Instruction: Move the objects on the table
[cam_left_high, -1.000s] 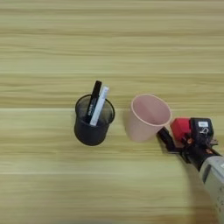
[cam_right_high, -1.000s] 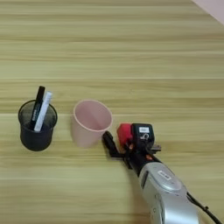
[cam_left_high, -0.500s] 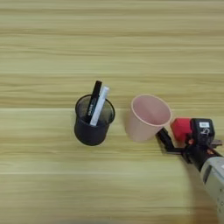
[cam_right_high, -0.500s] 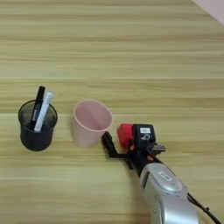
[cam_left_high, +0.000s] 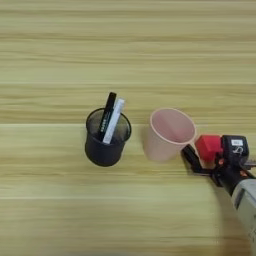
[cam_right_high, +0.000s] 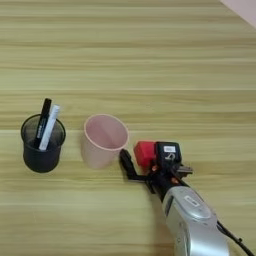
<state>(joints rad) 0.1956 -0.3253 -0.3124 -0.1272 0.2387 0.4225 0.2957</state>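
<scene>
We take the pink plastic cup (cam_right_high: 104, 140) as our landmark. Just to its right sits our right gripper (cam_right_high: 143, 161), and at its open black fingers lies the small red block (cam_right_high: 144, 152): one finger (cam_right_high: 128, 165) reaches along the block's cup-side face, and the black box with a white label is mounted on the gripper. So the gripper is open at the block, which lies at the fingertips, very near the cup's right wall but not visibly touching it; it rests on the table.

The relation that matters for what comes next is this one: the cup's open mouth lies left of and slightly beyond the block. If the cup is the goal, we judge that the block must rise above the rim and travel a short way left. The block is roughly cubic, with no long axis to align.

Left of the cup, clearly apart from it, stands the black mesh cup (cam_left_high: 106, 140), with the black marker (cam_left_high: 107, 115) and the white marker (cam_left_high: 114, 120) leaning side by side inside, tops tilted away from us.

The table (cam_left_high: 125, 55) is light wood with lengthwise grain, and beyond both cups it stretches wide.
</scene>
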